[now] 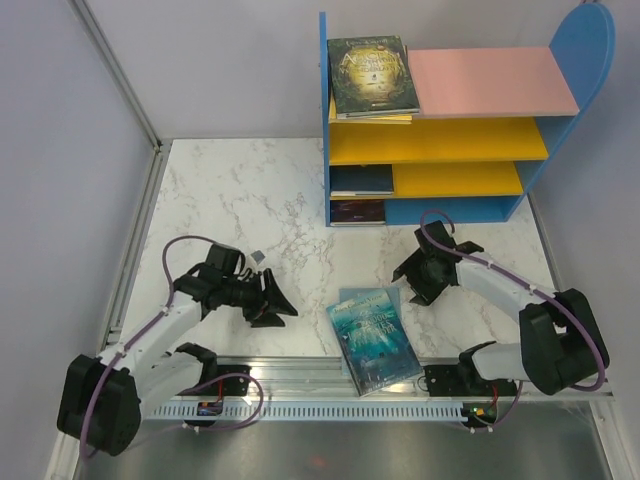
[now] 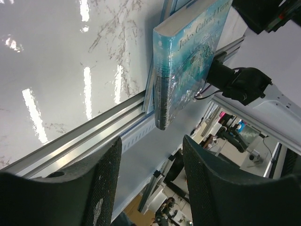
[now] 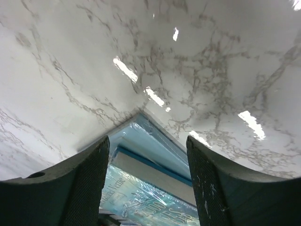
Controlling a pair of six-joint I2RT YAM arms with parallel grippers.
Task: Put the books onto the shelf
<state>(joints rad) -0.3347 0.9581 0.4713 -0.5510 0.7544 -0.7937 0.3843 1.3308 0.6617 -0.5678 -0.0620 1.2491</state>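
Note:
A teal-blue ocean book lies on a paler blue book near the table's front edge, its corner overhanging the rail. The shelf stands at the back right. A dark green book lies on its pink top board with a yellow book under it. A navy book and a dark one lie on the lower boards. My left gripper is open, left of the teal book and apart from it. My right gripper hangs open over the stack's far corner, with the teal cover showing between its fingers.
A metal rail runs along the table's front edge below the stack. A grey wall frame borders the marble on the left. The right arm's base sits just beyond the book in the left wrist view.

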